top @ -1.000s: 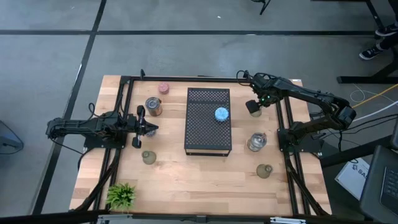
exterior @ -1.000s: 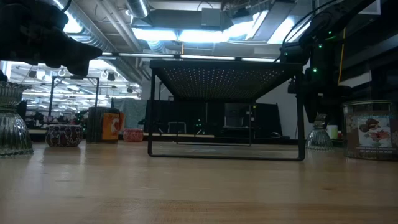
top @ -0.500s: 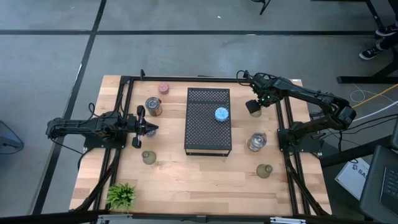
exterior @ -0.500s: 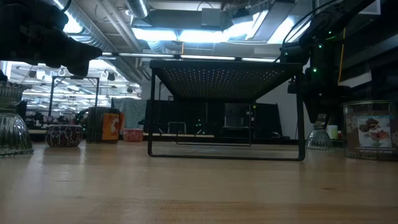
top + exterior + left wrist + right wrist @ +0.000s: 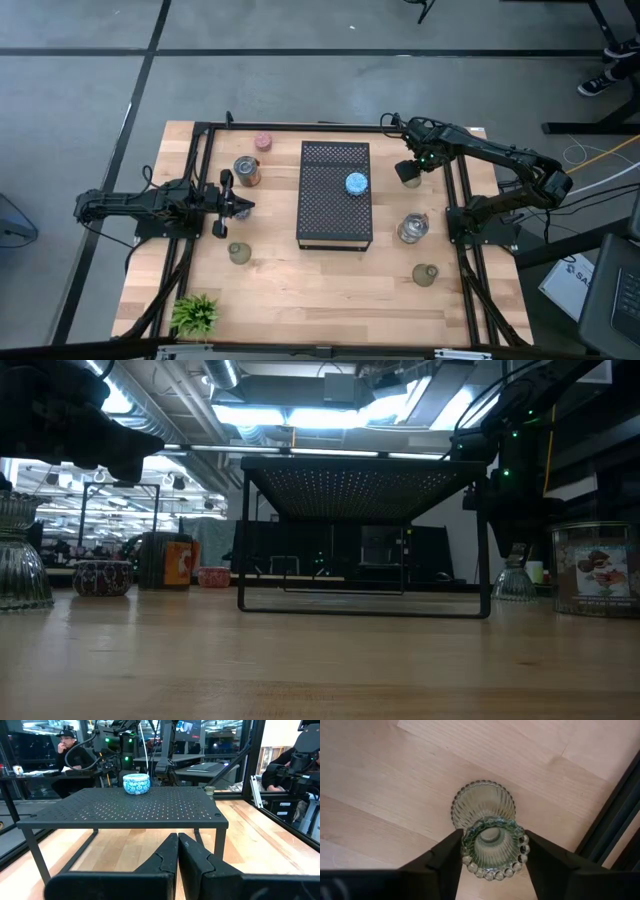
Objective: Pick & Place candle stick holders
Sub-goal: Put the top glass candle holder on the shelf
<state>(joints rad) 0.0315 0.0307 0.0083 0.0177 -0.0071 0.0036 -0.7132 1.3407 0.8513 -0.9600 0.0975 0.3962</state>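
right gripper (image 5: 492, 851) squeezes the ribbed green glass holder (image 5: 490, 835) at the tray's (image 5: 335, 215) two o'clock; left gripper (image 5: 178, 851) waits pinched shut, empty, at nine.

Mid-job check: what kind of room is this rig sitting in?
Probably a robotics lab or workshop: a wooden table in a black frame on grey concrete, exposed ducts and strip lights overhead, and a person seated among benches and monitors behind.

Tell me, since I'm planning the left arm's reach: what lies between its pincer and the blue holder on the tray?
Only bare tray top and edge, seen from the left wrist, separate the shut left pincer from the blue holder.
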